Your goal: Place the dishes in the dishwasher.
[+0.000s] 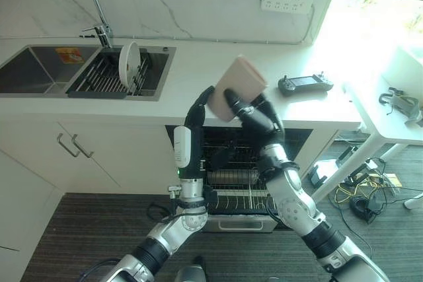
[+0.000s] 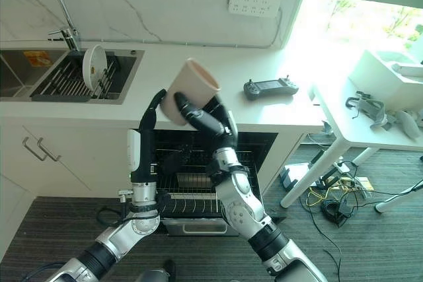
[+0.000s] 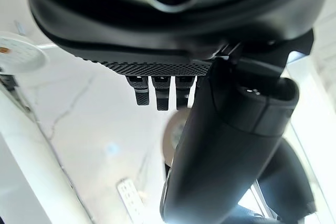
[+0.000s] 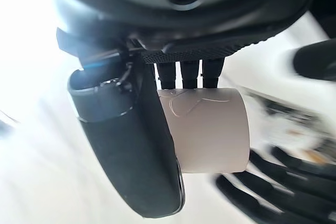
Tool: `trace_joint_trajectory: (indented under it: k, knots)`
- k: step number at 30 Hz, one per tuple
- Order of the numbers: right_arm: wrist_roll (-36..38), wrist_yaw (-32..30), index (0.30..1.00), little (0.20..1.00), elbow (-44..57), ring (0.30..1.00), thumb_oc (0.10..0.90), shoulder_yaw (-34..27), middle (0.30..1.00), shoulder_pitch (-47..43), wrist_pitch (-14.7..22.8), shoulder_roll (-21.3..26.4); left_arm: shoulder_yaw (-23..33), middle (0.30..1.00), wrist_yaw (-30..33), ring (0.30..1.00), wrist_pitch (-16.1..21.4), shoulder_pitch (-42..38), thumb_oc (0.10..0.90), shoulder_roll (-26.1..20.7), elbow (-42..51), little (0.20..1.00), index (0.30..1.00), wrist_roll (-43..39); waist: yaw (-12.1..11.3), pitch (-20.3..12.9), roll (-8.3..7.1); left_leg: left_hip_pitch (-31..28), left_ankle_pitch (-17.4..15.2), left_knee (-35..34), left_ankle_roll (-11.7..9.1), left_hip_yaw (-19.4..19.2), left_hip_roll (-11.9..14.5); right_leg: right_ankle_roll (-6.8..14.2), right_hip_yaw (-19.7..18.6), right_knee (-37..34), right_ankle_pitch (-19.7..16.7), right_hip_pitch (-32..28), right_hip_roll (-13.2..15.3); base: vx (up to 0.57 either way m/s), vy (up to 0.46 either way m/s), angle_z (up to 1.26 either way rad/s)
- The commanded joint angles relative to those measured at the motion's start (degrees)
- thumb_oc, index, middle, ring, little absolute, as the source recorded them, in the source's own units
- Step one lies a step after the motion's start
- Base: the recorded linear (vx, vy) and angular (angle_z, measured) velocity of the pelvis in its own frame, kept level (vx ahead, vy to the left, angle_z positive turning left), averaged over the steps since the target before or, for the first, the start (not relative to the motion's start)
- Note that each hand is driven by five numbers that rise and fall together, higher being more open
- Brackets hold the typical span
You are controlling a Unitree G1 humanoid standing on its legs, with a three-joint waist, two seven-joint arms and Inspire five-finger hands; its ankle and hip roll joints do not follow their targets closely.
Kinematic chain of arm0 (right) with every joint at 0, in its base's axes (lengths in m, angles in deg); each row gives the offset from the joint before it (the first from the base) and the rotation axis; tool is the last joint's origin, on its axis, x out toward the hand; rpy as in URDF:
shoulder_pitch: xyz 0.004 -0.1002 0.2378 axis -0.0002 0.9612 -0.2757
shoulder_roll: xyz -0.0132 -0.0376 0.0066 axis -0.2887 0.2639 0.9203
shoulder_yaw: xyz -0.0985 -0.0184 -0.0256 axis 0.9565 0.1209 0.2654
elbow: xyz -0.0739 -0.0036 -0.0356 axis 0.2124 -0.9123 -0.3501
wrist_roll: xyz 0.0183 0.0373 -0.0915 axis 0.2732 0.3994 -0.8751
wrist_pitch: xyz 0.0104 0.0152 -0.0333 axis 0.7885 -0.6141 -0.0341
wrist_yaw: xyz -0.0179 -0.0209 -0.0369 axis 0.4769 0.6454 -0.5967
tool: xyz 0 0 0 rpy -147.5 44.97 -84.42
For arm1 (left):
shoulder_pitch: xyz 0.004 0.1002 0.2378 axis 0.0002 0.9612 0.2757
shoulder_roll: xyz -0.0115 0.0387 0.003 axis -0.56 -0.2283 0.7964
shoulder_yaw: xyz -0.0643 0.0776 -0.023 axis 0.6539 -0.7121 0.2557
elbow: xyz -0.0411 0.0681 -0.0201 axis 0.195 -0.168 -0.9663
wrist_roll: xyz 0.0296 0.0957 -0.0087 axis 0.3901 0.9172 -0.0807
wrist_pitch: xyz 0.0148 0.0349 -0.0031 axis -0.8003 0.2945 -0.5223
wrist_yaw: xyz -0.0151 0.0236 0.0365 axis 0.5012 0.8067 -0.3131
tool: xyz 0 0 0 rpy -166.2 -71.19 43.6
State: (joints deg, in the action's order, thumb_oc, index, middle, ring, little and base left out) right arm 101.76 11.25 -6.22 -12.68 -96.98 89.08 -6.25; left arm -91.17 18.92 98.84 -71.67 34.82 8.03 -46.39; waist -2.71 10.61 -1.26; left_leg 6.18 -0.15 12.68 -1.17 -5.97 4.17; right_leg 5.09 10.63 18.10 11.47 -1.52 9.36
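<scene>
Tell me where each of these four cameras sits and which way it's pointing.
Left eye view: head camera looking down at the counter, open dishwasher, both arms.
Right eye view: the same scene from slightly aside.
Left wrist view: along the left hand, toward the wall.
Right wrist view: along the right hand, gripping the beige cup.
All share the cup.

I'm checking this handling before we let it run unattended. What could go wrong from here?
The right hand grips the beige cup tilted, high above the open dishwasher rack; a slip would likely drop it far. The left hand stands open right beside the cup and could knock it.
</scene>
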Motion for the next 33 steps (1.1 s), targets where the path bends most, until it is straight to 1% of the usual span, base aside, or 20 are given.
trace_joint_trajectory:
  k: [1,4,5,11,15,16,18,20,23,24,26,27,32,33]
  knots:
    - [-3.15,-0.50,0.300,0.300,9.13,0.300,0.400,-6.20,0.300,-6.81,10.53,-1.67,-1.49,0.900,1.87,0.900,1.45,-5.05,0.800,0.61,5.20,0.900,0.900,2.55,0.99,-0.58,-0.02,-6.14,-13.01,4.50,1.10,-0.69,1.16,-0.95,0.26,-0.91,-0.18,0.35,-1.18,0.00,0.000,0.00]
    - [-2.84,0.00,0.300,0.300,9.94,0.300,0.400,-7.36,0.300,-5.88,11.16,-1.24,-1.26,0.900,2.34,0.900,1.06,-4.63,0.800,0.40,6.04,0.900,0.900,3.03,1.26,-0.50,0.10,-6.25,-13.08,4.50,1.11,-0.79,1.22,-1.01,0.09,-0.91,-0.10,0.30,-1.30,0.00,0.000,0.00]
    - [-2.86,0.54,0.300,0.300,10.48,0.300,0.400,-7.82,0.300,-5.01,11.53,-1.05,-1.02,0.900,2.25,0.900,0.41,-4.34,0.800,0.22,6.90,0.900,0.900,3.00,1.49,-0.48,0.18,-6.35,-13.12,4.50,1.11,-0.96,1.24,-1.04,0.04,-0.91,-0.09,0.29,-1.35,0.00,0.016,-0.05]
    - [-2.76,1.70,0.300,0.300,12.08,0.300,0.400,-8.36,0.300,-3.01,11.06,-0.65,-0.23,0.900,1.94,0.900,-1.28,-4.09,0.800,-0.26,8.32,0.900,0.900,2.41,2.27,-0.60,0.53,-6.62,-13.14,4.50,1.16,-1.55,1.35,-1.10,-0.33,-0.91,-0.10,0.33,-1.51,0.00,0.016,-0.04]
    - [-4.39,4.67,0.300,0.300,12.68,0.300,0.400,-8.75,0.300,-1.86,9.04,-0.01,0.26,0.900,1.95,0.900,-1.43,-3.18,0.800,-0.43,8.40,0.900,0.900,2.63,2.58,-0.79,0.55,-6.70,-13.21,4.50,1.17,-1.90,1.41,-1.06,-0.51,-0.91,-0.03,0.37,-1.59,0.01,0.022,-0.02]
    - [-5.28,6.61,0.300,0.300,13.41,0.300,0.400,-9.11,0.300,-0.82,6.49,0.75,0.96,0.900,-0.31,0.900,-0.53,-2.66,0.800,-0.80,8.51,0.900,0.900,0.95,2.83,-0.85,0.56,-6.66,-13.28,4.50,1.19,-2.07,1.39,-0.96,-0.61,-0.91,-0.07,0.53,-1.59,0.00,0.000,0.00]
    - [-5.41,8.55,0.300,0.300,14.27,0.300,0.400,-9.49,0.300,0.88,4.45,1.53,1.82,0.900,-3.60,0.900,0.70,-1.90,0.800,-1.35,8.85,0.900,0.900,-1.16,2.98,-0.86,0.55,-6.57,-13.28,4.50,1.24,-2.21,1.41,-0.87,-0.70,-0.91,-0.17,0.74,-1.60,0.00,0.027,-0.06]
    - [-4.88,12.74,0.300,0.300,15.29,0.300,0.400,-10.37,0.300,4.64,0.96,2.84,3.38,0.900,-11.19,0.900,2.49,-0.19,0.800,-2.68,9.25,0.900,0.900,-3.95,3.40,-0.73,0.58,-6.43,-13.28,4.50,1.32,-2.49,1.53,-0.70,-0.85,-0.91,-0.35,1.10,-1.59,-0.01,0.026,-0.08]
    - [-4.84,19.38,0.300,0.300,16.02,0.300,0.400,-11.68,0.300,10.65,-2.19,4.58,5.31,0.900,-19.27,0.900,4.11,3.00,0.800,-5.05,10.28,0.900,0.900,-6.36,3.90,-0.73,0.79,-6.07,-13.19,4.50,1.36,-2.82,1.67,-0.52,-1.01,-0.91,-0.47,1.68,-1.63,-0.01,0.033,-0.12]
    - [-5.17,22.07,0.300,0.300,16.04,0.300,0.400,-12.41,0.300,14.06,-4.18,5.61,6.34,0.900,-22.96,0.900,4.25,5.16,0.800,-6.52,10.94,0.900,0.900,-6.77,4.20,-0.66,0.94,-5.90,-13.03,4.50,1.37,-3.05,1.81,-0.39,-1.08,-0.91,-0.62,1.98,-1.60,-0.01,0.048,-0.06]
    - [-4.81,26.40,0.300,0.300,14.92,0.300,0.400,-14.10,0.300,18.31,-5.73,6.22,8.80,0.900,-27.10,0.900,5.46,8.73,0.800,-8.83,11.87,0.900,0.900,-7.55,4.68,-0.43,1.14,-5.64,-12.88,4.50,1.40,-3.33,2.02,-0.28,-1.21,-0.91,-0.70,2.37,-1.63,-0.02,0.046,-0.07]
    - [-5.18,29.98,0.300,0.300,13.50,0.300,0.400,-15.48,0.300,21.44,-7.01,6.35,11.09,0.900,-30.24,0.900,6.13,11.70,0.800,-10.61,12.33,0.900,0.900,-7.84,5.15,-0.18,1.35,-5.39,-12.60,4.50,1.36,-3.45,2.16,-0.26,-1.22,-0.91,-0.79,2.67,-1.66,-0.02,0.045,-0.14]
    - [-7.38,34.54,0.300,0.300,9.09,0.300,0.400,-16.62,0.300,25.32,-6.34,6.94,14.90,0.900,-32.44,0.900,7.40,16.65,0.800,-12.90,11.86,0.900,0.900,-7.99,5.58,0.39,1.72,-4.81,-12.27,4.50,1.24,-3.50,2.25,-0.10,-0.84,-0.91,-0.79,3.14,-1.49,-0.02,0.033,-0.05]
    - [-9.09,34.77,0.300,0.300,8.04,0.300,0.400,-16.56,0.300,25.78,-5.88,7.12,15.63,0.900,-32.44,0.900,8.20,17.40,0.800,-13.13,11.33,0.900,0.900,-7.23,5.57,0.42,1.81,-4.72,-12.24,4.50,1.19,-3.42,2.20,-0.07,-0.71,-0.91,-0.75,3.16,-1.44,0.00,0.000,0.00]
